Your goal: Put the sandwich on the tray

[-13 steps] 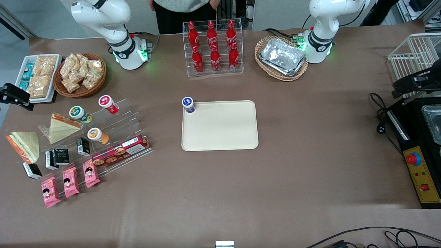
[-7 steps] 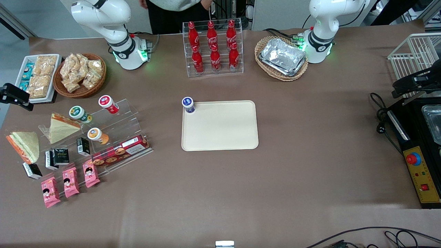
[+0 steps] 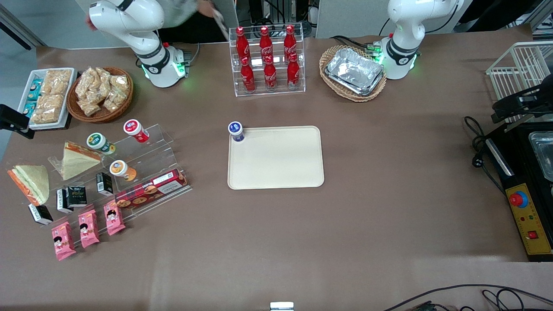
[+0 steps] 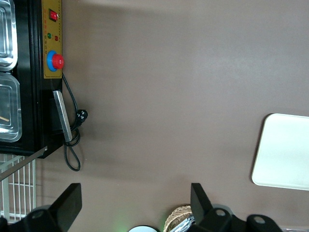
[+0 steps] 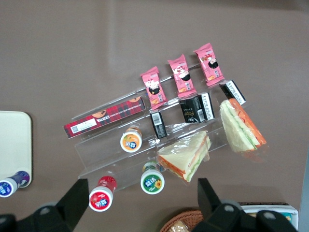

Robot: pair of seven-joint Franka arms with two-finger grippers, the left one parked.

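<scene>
Two wrapped triangular sandwiches lie at the working arm's end of the table. One sandwich [image 3: 77, 160] [image 5: 186, 155] leans on the clear acrylic stand [image 3: 142, 166]. The other sandwich [image 3: 29, 182] [image 5: 241, 125] lies beside it, closer to the table's end. The cream-beige tray [image 3: 276, 157] [image 5: 14, 140] sits mid-table with only a blue-lidded cup on its flat bed. My gripper [image 3: 13, 122] [image 5: 141, 189] hangs high over the table edge near the sandwiches, open wide, holding nothing.
A blue-lidded cup [image 3: 236, 130] stands at the tray's corner. The stand holds lidded cups, small black cartons, a biscuit box [image 3: 151, 188] and pink packets. A snack basket [image 3: 100, 93], a white snack tray, a cola rack [image 3: 267, 60] and foil trays stand farther back.
My gripper has slid slightly toward the working arm's end of the table. A person at the back of the scene has moved. The sandwiches and tray are as before.
</scene>
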